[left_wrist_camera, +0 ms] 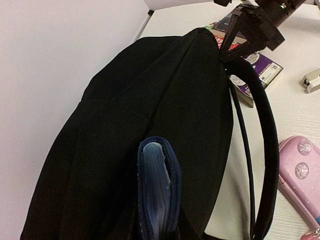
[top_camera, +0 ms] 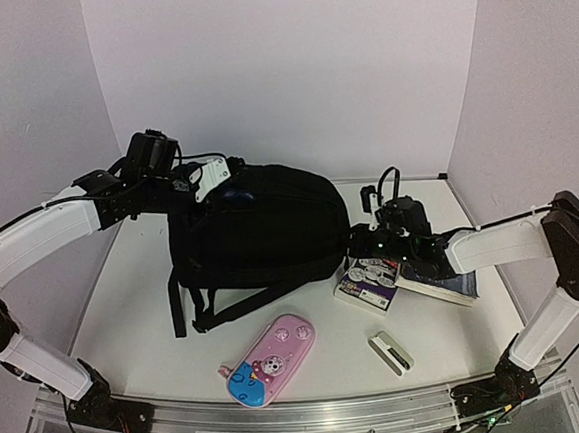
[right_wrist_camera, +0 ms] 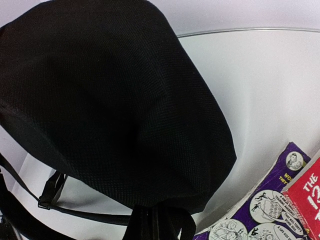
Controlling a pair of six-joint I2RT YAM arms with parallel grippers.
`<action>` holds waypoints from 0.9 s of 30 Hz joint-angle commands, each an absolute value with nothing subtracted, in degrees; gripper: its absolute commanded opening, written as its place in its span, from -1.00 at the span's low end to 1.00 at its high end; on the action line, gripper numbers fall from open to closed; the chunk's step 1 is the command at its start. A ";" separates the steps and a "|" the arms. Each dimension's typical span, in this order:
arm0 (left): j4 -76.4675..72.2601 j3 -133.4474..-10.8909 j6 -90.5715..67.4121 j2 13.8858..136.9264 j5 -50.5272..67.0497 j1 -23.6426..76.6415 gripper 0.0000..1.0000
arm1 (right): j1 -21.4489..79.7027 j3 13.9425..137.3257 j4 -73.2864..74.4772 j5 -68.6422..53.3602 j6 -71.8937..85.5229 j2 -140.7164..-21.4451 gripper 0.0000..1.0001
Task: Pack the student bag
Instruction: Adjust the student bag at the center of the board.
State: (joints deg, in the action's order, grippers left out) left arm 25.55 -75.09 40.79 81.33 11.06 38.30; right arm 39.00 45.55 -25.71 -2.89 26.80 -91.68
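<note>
We see a white-shelled left arm and right arm, with black joints, thin black cables and green wrist lights.

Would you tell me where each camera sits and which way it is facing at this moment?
Top external: above and behind the bases, looking down at the student bag; both arms show.
Left wrist: at the bag's far-left end, looking along it towards the right gripper; own fingers unseen.
Right wrist: low beside the books, facing the bag; own fingers unseen.
Both wrist views share bag and books.
</note>
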 commanded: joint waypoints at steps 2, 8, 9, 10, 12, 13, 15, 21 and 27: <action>32.42 -77.36 33.06 77.41 8.17 37.27 -0.99 | 36.48 52.44 -25.11 3.75 23.28 -93.93 -1.00; 36.54 -76.68 27.90 73.79 16.31 37.27 -1.00 | 32.15 60.15 -24.87 1.90 19.57 -99.82 -1.00; 36.81 -76.88 26.77 73.43 17.59 37.27 -1.00 | 31.30 61.24 -24.91 1.40 18.95 -100.81 -1.00; 37.10 -77.41 25.36 73.13 18.84 37.27 -1.00 | 30.81 62.43 -24.95 0.78 18.24 -101.87 -1.00; 37.40 -78.83 23.36 72.71 20.04 37.27 -1.00 | 29.96 63.99 -24.96 0.48 17.14 -103.33 -1.00; 37.48 -79.58 22.44 72.70 20.35 37.27 -1.00 | 29.65 64.73 -24.96 0.46 16.62 -103.84 -1.00; 37.70 -81.79 21.08 72.94 20.08 37.28 -1.00 | 29.08 65.82 -24.88 0.44 15.96 -104.34 -0.94; 37.68 -91.09 16.41 77.00 16.56 36.85 -1.00 | 28.34 66.11 -22.63 -2.66 16.95 -101.88 0.04; 37.45 -100.86 13.20 83.01 15.93 34.94 -1.00 | 28.38 60.45 -20.06 -7.47 23.48 -93.92 0.42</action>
State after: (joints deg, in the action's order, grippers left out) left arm 39.19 -93.77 16.98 79.34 17.27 36.59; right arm 28.16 63.36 -21.01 -3.40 18.64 -101.94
